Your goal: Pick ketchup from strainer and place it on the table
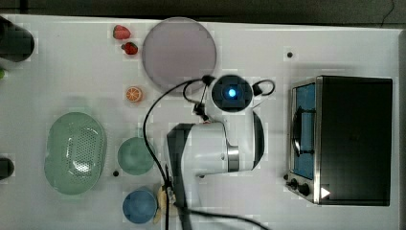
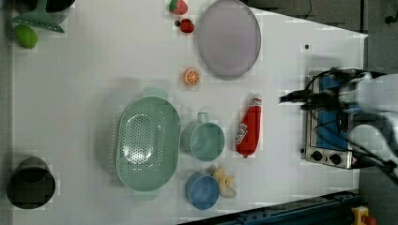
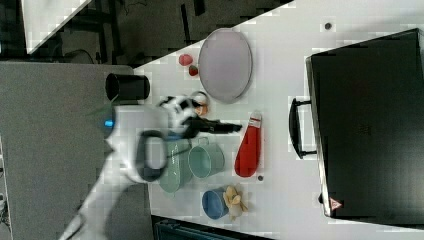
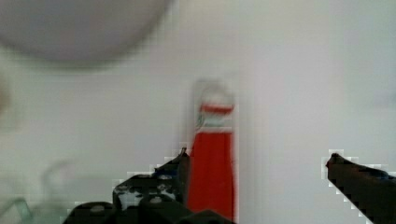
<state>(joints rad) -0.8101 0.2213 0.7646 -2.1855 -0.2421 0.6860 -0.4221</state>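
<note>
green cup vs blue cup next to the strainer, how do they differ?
Colour: the green cup is pale mint, the blue cup is mid blue. Size: the green cup looks a little wider than the blue cup in the left view. Neighbours: the green cup sits between the strainer and the ketchup, while the blue cup has pale yellow pieces against its rim. Shared: both are round, upright and look empty on the table.

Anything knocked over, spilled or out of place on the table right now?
Only the ketchup stands out: it lies on its side on the table, beside the green cup, outside the strainer. No spill shows. The open gripper is not holding it.
</note>
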